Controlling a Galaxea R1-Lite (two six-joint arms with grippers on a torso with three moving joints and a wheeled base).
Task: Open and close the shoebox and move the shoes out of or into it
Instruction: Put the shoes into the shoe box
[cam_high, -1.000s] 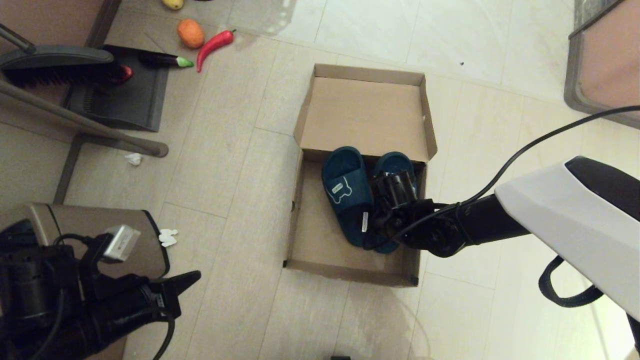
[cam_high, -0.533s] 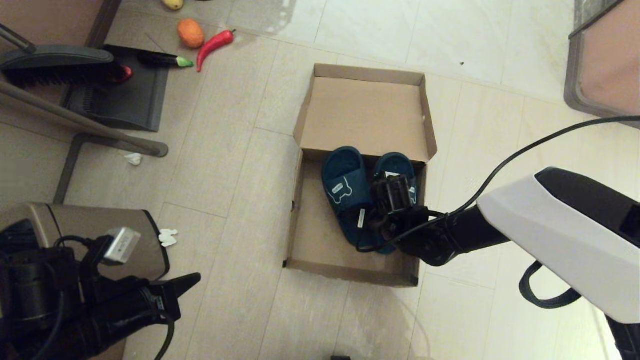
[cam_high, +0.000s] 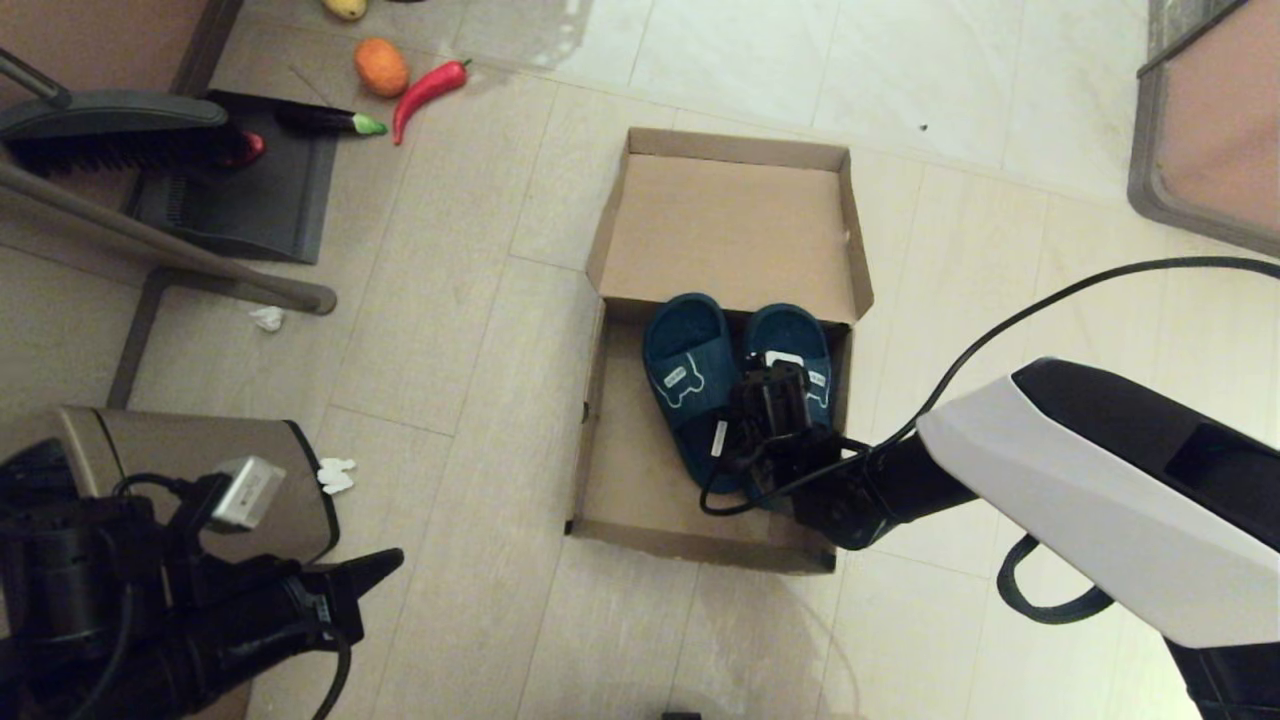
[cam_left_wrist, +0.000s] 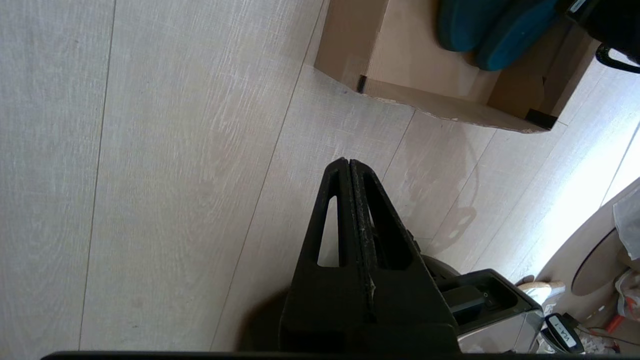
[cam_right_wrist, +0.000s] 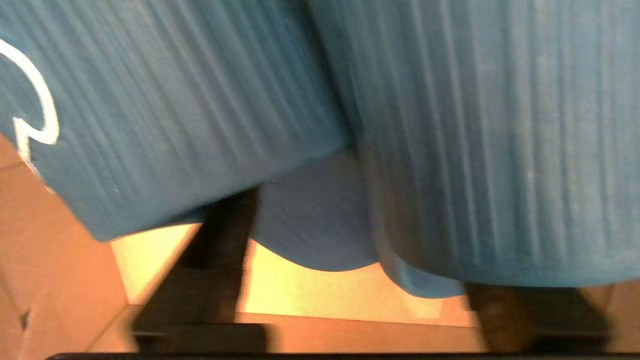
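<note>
Slippers (cam_high: 735, 385), a dark teal pair, lie side by side inside the open shoebox (cam_high: 640, 480) on the floor (cam_high: 460, 330), toes toward the raised lid (cam_high: 730, 230), which leans back from the far edge of the box. The left slipper carries a white outline mark on its strap. The right gripper (cam_high: 775, 405) is down inside the box over the slippers, between the two and mostly above the right one; in the right wrist view the ribbed teal straps (cam_right_wrist: 450, 140) fill nearly everything, with the fingers (cam_right_wrist: 220, 250) as dark shapes below them, one on each side of a strap, so the jaws stand apart, and I cannot tell whether they press on the straps. The left gripper (cam_left_wrist: 349, 167) hangs well apart from the box over bare floor, its jaws pressed together with nothing between them. Beside that arm stands a brown bin (cam_high: 200, 460). Farther off lie a dustpan (cam_high: 250, 190) with a brush (cam_high: 110, 130), a red pepper (cam_high: 428, 90), an orange (cam_high: 381, 66) and a small eggplant (cam_high: 325, 120).
</note>
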